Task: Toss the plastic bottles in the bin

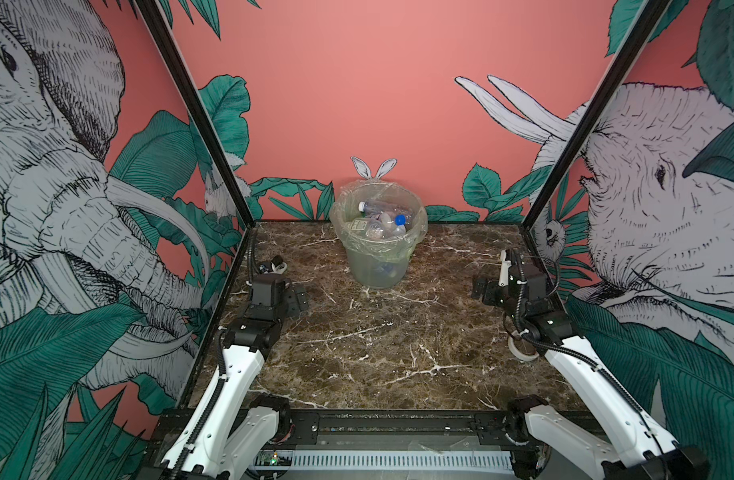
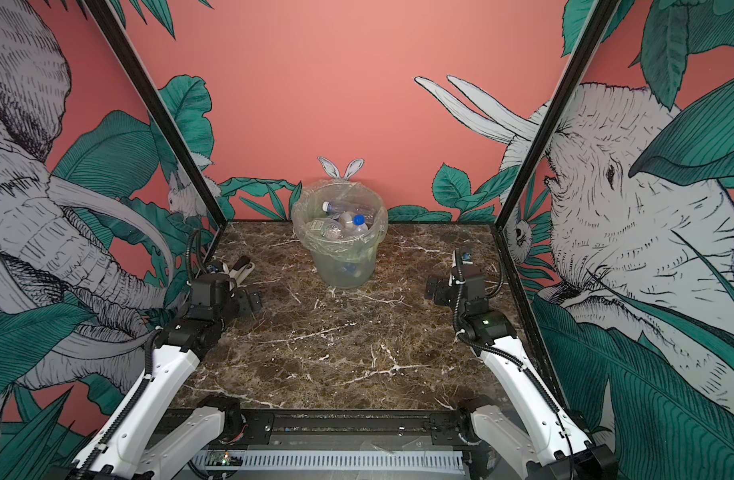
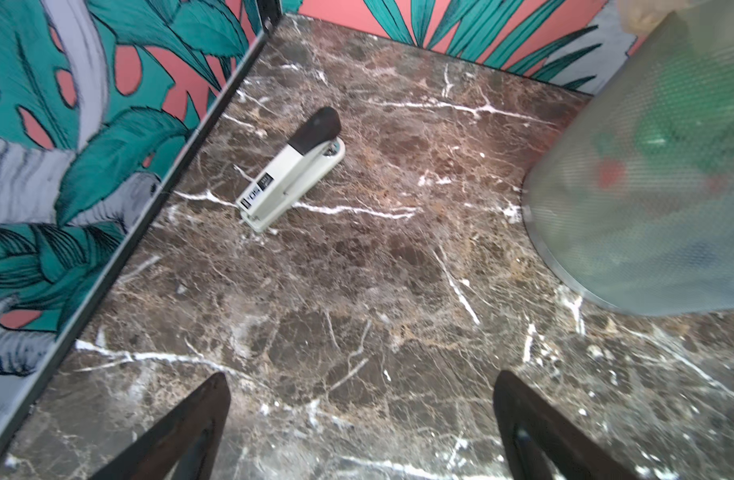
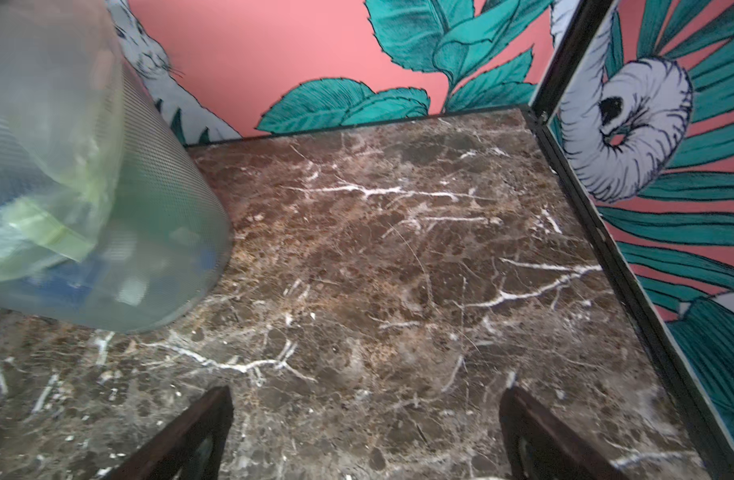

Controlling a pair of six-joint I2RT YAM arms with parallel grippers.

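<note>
The bin (image 1: pixel 373 270) (image 2: pixel 344 272) stands at the back middle of the marble table, lined with a clear bag. Several plastic bottles (image 1: pixel 384 218) (image 2: pixel 346 220) lie piled inside it, one with a blue cap on top. No bottle shows on the table. My left gripper (image 1: pixel 295 300) (image 2: pixel 249 300) (image 3: pixel 361 376) hangs open and empty over bare marble, left of the bin (image 3: pixel 647 187). On the opposite side of the bin (image 4: pixel 108 216), my right gripper (image 1: pixel 481 291) (image 2: pixel 435 291) (image 4: pixel 365 390) is also open with nothing between its fingers.
A white-and-black stapler (image 3: pixel 290 170) (image 2: pixel 243 268) lies near the back left corner, ahead of the left gripper. A white tape roll (image 1: pixel 521 351) sits under the right arm. Black frame posts and printed walls close off both sides and the back.
</note>
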